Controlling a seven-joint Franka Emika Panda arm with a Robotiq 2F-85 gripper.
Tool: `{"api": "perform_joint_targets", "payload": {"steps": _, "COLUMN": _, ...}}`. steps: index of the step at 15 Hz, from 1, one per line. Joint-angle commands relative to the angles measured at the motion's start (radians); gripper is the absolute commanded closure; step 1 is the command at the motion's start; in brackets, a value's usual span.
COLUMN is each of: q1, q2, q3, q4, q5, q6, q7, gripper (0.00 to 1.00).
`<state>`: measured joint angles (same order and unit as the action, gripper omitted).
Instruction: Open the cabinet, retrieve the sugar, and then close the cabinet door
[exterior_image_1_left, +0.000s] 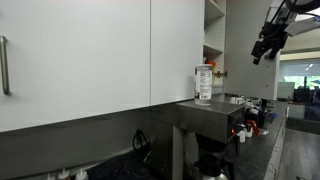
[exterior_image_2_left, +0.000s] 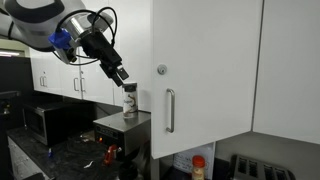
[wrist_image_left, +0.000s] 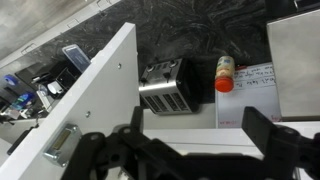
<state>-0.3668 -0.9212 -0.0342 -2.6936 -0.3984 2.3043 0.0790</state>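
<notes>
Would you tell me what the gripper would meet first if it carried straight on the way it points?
Probably the toaster on the counter: the wrist view centres it ahead of the open gripper. The jar is absent there; depth is unclear.

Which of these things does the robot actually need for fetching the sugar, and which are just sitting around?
Part of the job: sugar jar, cabinet, cabinet door, gripper.
Just lying about: toaster, red-capped bottle, dark machine that the jar stands on.
</notes>
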Motion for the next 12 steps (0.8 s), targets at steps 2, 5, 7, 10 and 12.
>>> {"api": "perform_joint_targets", "payload": {"steps": 2, "q1": -0.064, "q2": 0.005, "q3": 0.023, "q4": 0.053, "q5": -0.058, "q6": -0.07, "q7": 0.082, "gripper": 0.0}}
{"api": "perform_joint_targets", "payload": {"steps": 5, "q1": -0.085, "q2": 0.0, "q3": 0.016, "q4": 0.072, "q5": -0.081, "q6": -0.08, "q7": 0.127, "gripper": 0.0}}
{"api": "perform_joint_targets", "payload": {"steps": 7, "q1": -0.099, "q2": 0.0, "q3": 0.013, "q4": 0.085, "q5": -0.091, "q6": -0.085, "q7": 0.153, "gripper": 0.0}}
{"api": "perform_joint_targets", "payload": {"steps": 10, "q1": -0.115, "q2": -0.003, "q3": 0.012, "q4": 0.103, "q5": -0.1, "q6": -0.098, "q7": 0.187, "gripper": 0.0}}
{"api": "perform_joint_targets", "payload": {"steps": 12, "q1": -0.122, "q2": -0.009, "q3": 0.008, "q4": 0.112, "q5": -0.101, "q6": -0.108, "q7": 0.199, "gripper": 0.0}}
